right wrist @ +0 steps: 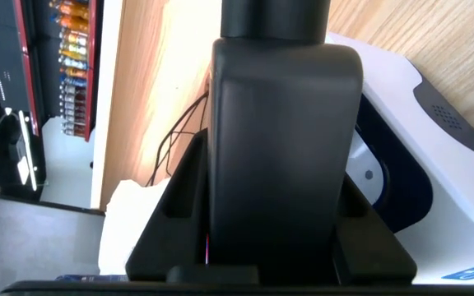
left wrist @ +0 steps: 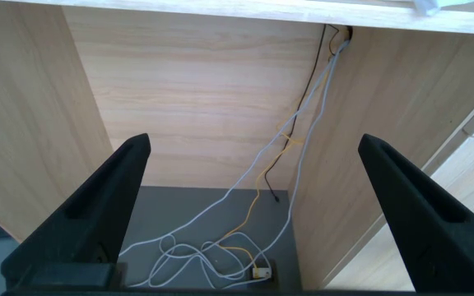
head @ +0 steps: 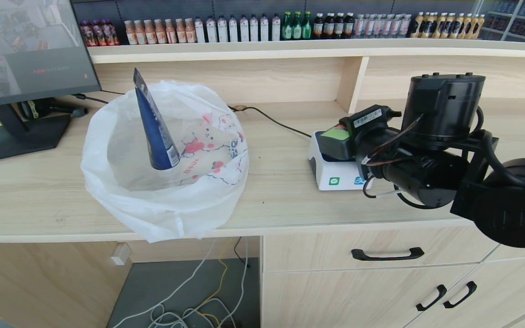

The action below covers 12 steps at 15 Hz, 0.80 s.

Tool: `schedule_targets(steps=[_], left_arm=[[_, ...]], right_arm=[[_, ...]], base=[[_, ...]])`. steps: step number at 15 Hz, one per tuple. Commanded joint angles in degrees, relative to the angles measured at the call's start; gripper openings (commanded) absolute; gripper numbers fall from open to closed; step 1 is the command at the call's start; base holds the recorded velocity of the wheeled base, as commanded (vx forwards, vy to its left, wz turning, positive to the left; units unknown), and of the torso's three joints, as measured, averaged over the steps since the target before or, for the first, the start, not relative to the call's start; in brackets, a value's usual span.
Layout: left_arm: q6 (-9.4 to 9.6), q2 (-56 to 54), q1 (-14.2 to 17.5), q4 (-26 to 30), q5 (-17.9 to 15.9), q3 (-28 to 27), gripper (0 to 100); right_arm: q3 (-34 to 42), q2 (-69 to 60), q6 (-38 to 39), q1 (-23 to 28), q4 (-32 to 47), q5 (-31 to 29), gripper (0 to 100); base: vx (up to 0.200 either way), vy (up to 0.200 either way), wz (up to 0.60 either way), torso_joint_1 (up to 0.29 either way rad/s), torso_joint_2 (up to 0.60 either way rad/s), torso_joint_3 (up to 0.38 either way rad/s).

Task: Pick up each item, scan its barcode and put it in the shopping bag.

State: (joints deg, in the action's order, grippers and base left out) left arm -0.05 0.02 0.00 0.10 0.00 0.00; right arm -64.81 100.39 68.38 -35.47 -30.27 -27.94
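Observation:
A white plastic shopping bag (head: 121, 182) stands open on the wooden counter (head: 280, 200), with a blue tube (head: 153, 127) leaning upright inside it. To its right sits a white barcode scanner (head: 335, 180) with a dark window (right wrist: 434, 131). My right gripper (head: 351, 139) is shut on a dark item with a green face (head: 335, 139), holding it just over the scanner. In the right wrist view the black item (right wrist: 278, 140) lies between the fingers, close above the scanner. My left gripper (left wrist: 253, 222) hangs open below the counter, holding nothing.
A monitor (head: 25, 45) stands at the counter's back left with a hand scanner (head: 57, 109) beneath it. A black cable (head: 271, 119) runs to the scanner. Drink bottles (head: 262, 27) line the rear shelf. Drawers (head: 388, 253) and loose floor cables (left wrist: 220, 247) lie below.

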Motion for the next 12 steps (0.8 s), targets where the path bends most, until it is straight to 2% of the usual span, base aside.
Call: schedule_targets(steps=[1, 9, 12], left_arm=[[-0.04, 0.0, 0.0, 0.0, 0.0, 0.0, 100], [-0.04, 0.0, 0.0, 0.0, 0.0, 0.0, 100], [-0.04, 0.0, 0.0, 0.0, 0.0, 0.0, 100]], right_arm=[[0.7, -0.6, 0.0, 0.0, -0.1, 0.1, 0], [0.0, -1.6, -2.0, -0.1, -0.1, -0.1, 0], [-0.8, -4.7, -7.6, -0.3, 0.0, 1.3, 0]], base=[[0.0, 0.0, 0.0, 0.0, 0.0, 0.0], [0.0, 0.0, 0.0, 0.0, 0.0, 0.0], [0.0, 0.0, 0.0, 0.0, 0.0, 0.0]])
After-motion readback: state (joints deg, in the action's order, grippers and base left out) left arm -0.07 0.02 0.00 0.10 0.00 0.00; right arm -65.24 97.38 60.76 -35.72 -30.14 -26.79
